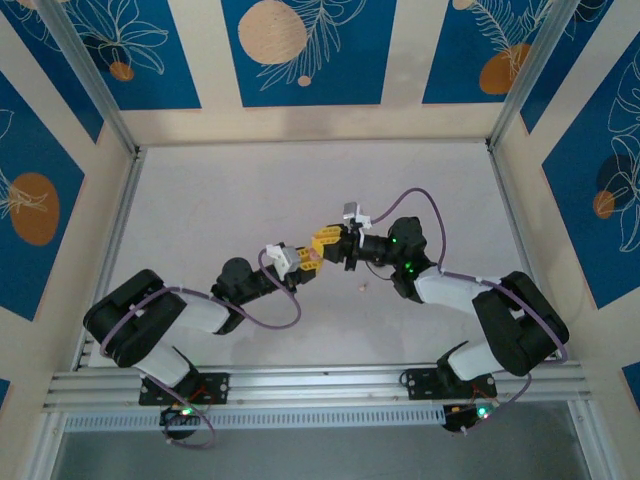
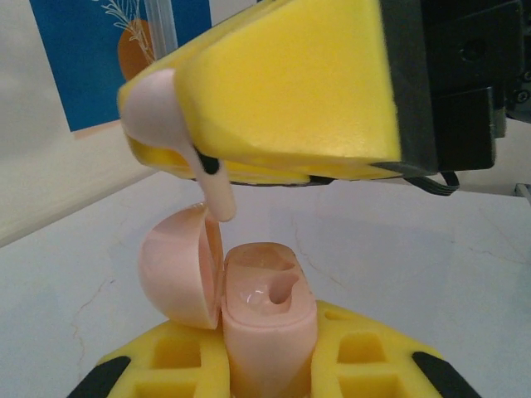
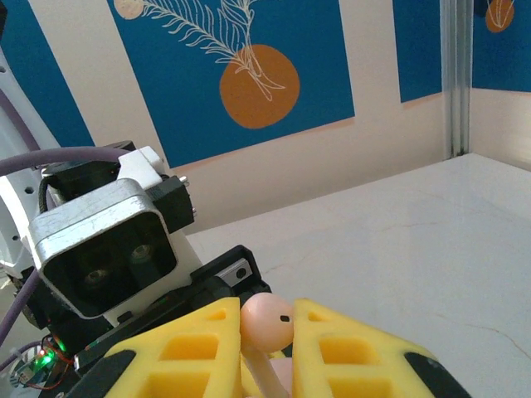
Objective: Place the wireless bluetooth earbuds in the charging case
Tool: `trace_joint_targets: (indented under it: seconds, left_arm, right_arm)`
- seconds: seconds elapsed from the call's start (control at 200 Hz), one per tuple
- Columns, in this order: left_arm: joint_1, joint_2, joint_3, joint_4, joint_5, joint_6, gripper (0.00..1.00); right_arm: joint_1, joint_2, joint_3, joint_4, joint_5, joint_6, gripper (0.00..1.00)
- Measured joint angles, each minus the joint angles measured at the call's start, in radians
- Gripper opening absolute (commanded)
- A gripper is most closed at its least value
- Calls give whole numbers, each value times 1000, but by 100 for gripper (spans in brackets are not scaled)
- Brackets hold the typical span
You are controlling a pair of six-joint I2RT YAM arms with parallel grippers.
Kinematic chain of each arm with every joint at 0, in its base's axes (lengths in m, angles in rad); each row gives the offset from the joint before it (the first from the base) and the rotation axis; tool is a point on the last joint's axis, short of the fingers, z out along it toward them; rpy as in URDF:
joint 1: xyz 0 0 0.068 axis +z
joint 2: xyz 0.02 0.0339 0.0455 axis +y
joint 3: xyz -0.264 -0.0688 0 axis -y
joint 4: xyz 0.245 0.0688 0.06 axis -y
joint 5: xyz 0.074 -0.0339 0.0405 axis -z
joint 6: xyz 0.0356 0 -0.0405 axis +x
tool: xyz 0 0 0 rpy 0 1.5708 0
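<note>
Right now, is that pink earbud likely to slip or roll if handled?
The earbud probably rolls little: its stem should check the round head. It looks light, tiny beside the case. Its smooth surface might slip in the right end effector.

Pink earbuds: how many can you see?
1 for sure: the pale pink stemmed earbud pinched in the right gripper above the open pink charging case that the left gripper holds. A tiny pale speck on the white table may be another; others may be hidden.
</note>
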Motion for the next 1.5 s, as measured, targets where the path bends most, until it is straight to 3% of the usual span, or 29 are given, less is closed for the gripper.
trace_joint_targets:
  seconds: [0.395,1.5]
  left_arm:
    - [0,0,10,3,-10,0,13]
    - [-2,-32,12,-17,27,-3,13]
  right_arm:
    - [21,-119,-43,-58,12,-8,17]
    - [19,-69,-90,-4,55,4,18]
